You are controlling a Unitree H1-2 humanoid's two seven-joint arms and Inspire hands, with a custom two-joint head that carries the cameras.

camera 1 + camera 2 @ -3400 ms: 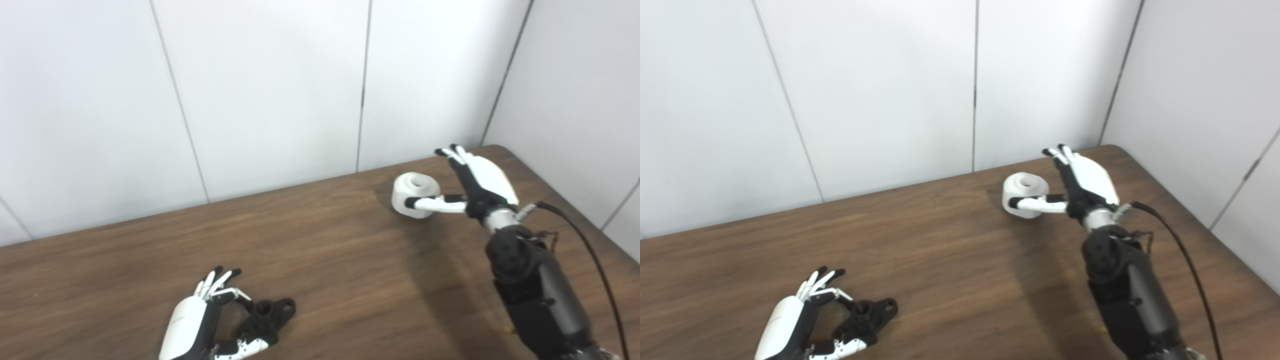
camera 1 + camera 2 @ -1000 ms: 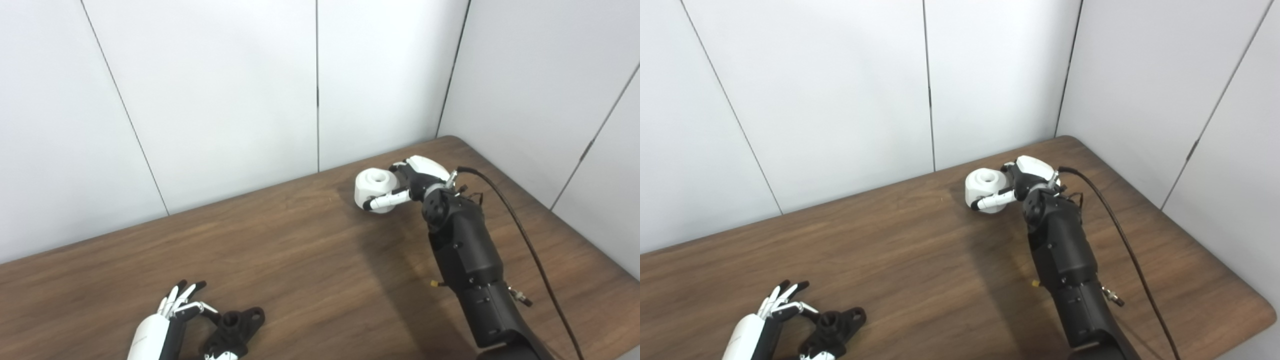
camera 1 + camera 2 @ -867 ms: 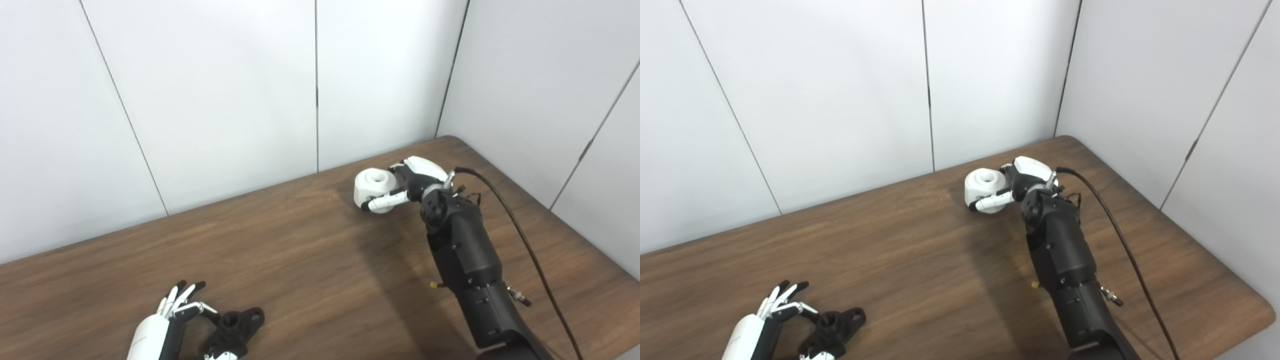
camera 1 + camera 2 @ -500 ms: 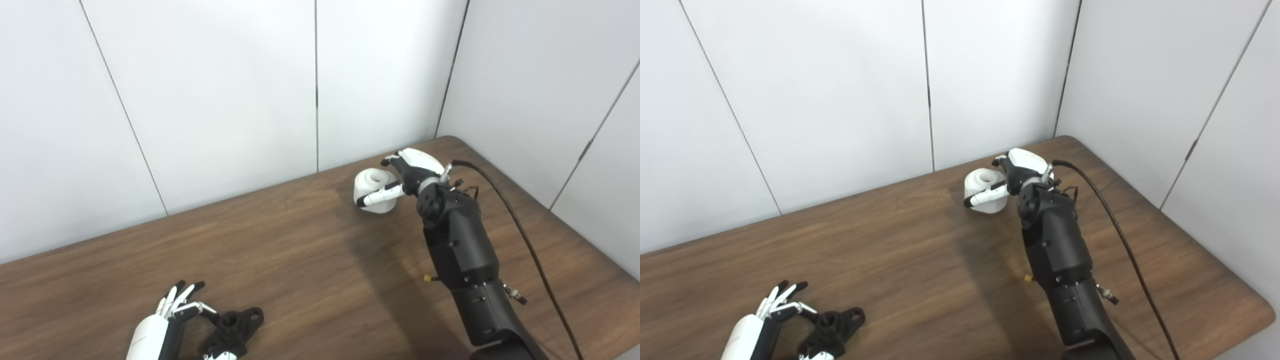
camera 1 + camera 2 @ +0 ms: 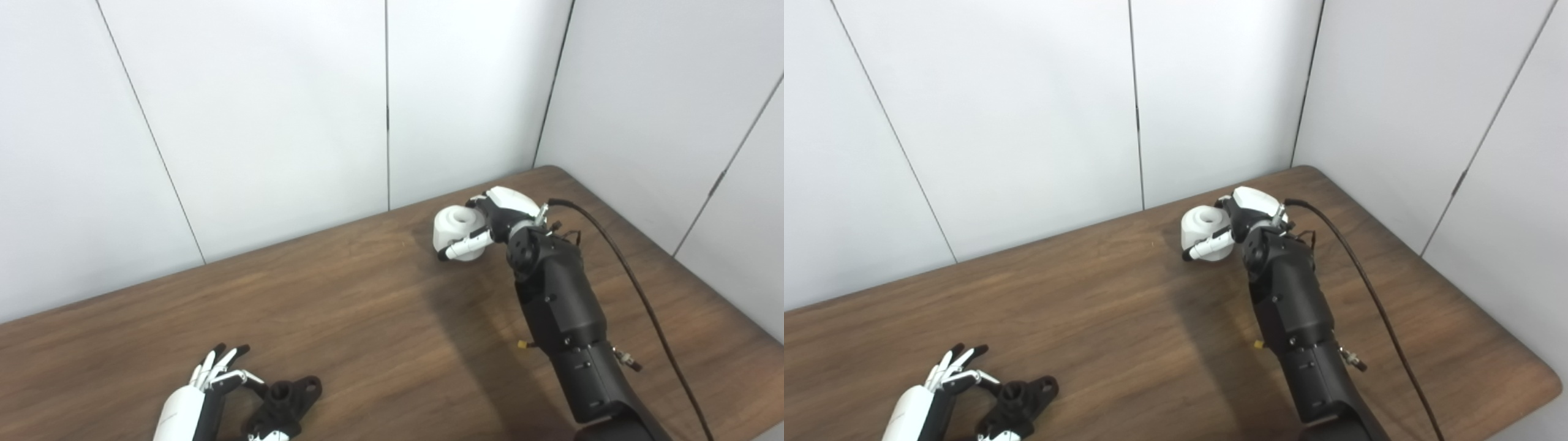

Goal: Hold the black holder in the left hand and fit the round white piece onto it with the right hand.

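Left eye view: the right robot hand sits in the upper right of the frame, still open at the round white piece, its thumb laid across the front and the fingers curled behind. The piece stands upright with its hollow top showing, near the back edge of the brown desk; it is not lifted clear of the desk. A black cable runs along the right arm. In the lower left corner the left robot hand lies spread, fingers apart and pointing up the frame, with the black holder on the desk in the grip of index finger and thumb. Holder and white piece are well apart.
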